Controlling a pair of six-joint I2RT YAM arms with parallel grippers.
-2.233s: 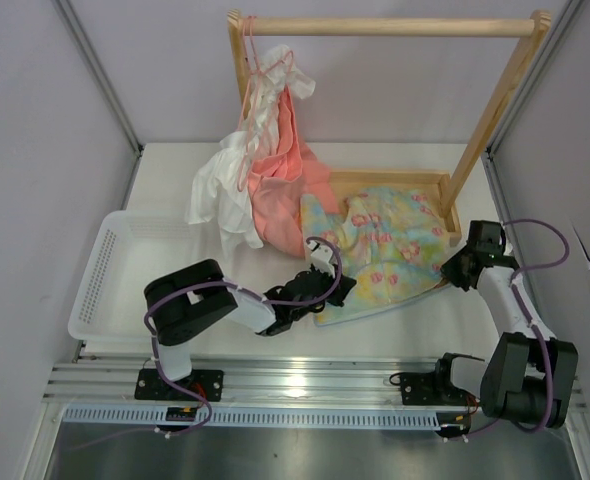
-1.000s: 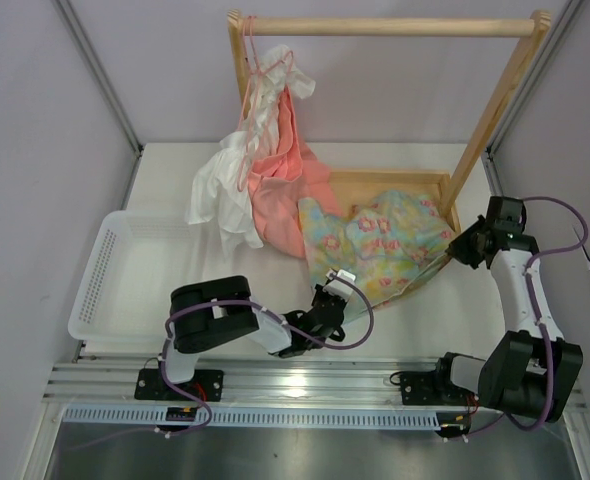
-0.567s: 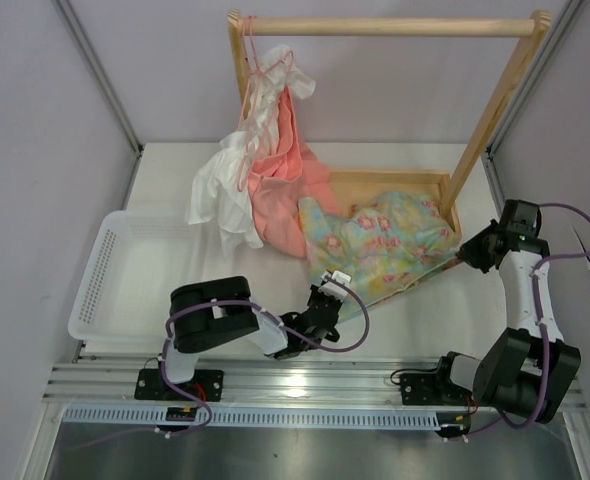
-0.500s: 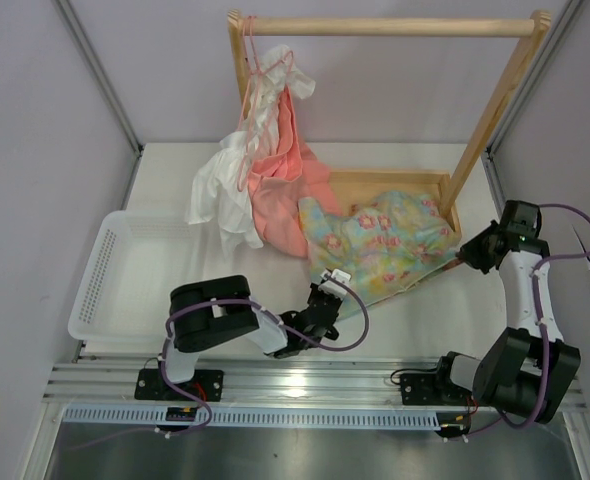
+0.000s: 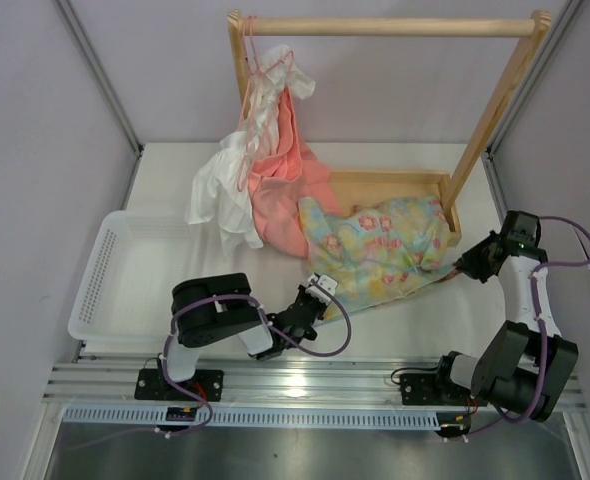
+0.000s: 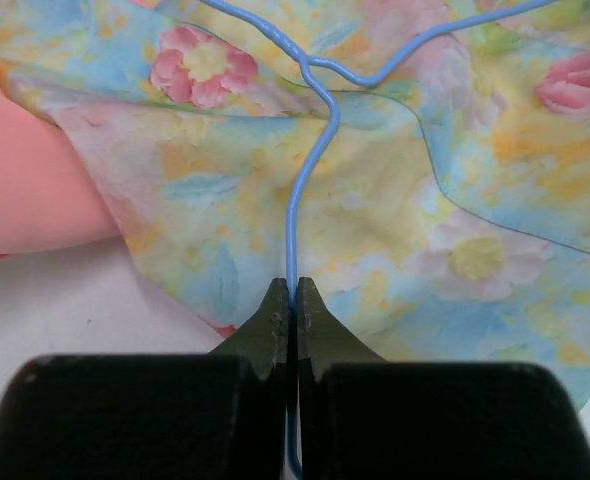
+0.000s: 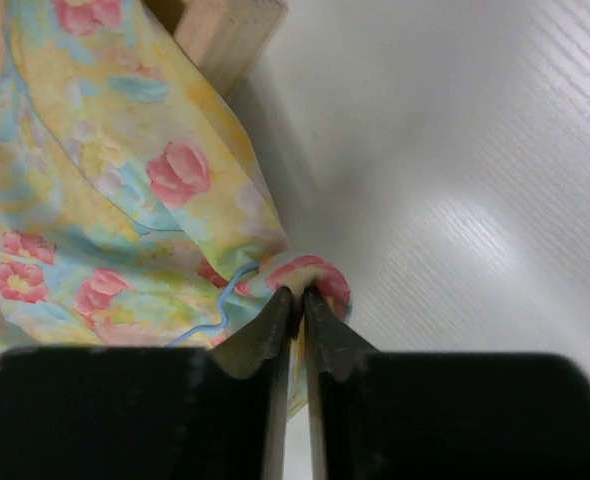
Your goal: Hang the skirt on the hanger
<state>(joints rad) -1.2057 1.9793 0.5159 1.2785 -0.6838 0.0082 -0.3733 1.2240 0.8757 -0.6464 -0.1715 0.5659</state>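
The skirt (image 5: 385, 250), pale yellow and blue with pink flowers, lies over the wooden rack base and the table. The blue wire hanger (image 6: 310, 120) lies on it; its neck runs into my left gripper (image 6: 293, 292), which is shut on the wire. In the top view the left gripper (image 5: 313, 292) sits at the skirt's near left corner. My right gripper (image 7: 301, 297) is shut on a bunched edge of the skirt (image 7: 125, 190), at its right end (image 5: 463, 268) in the top view. A short piece of blue wire (image 7: 210, 320) shows beside the right fingers.
A wooden clothes rack (image 5: 495, 110) stands at the back, its base frame (image 5: 375, 180) under the skirt. A salmon-pink garment (image 5: 285, 180) and a white garment (image 5: 223, 195) hang from a pink hanger (image 5: 267, 62) at its left. A white basket (image 5: 115, 280) sits at left.
The left gripper has drawn back toward the near left with the hanger. The right gripper swung out right and up with the skirt's edge, then came nearer. The skirt spread out, then bunched slightly.
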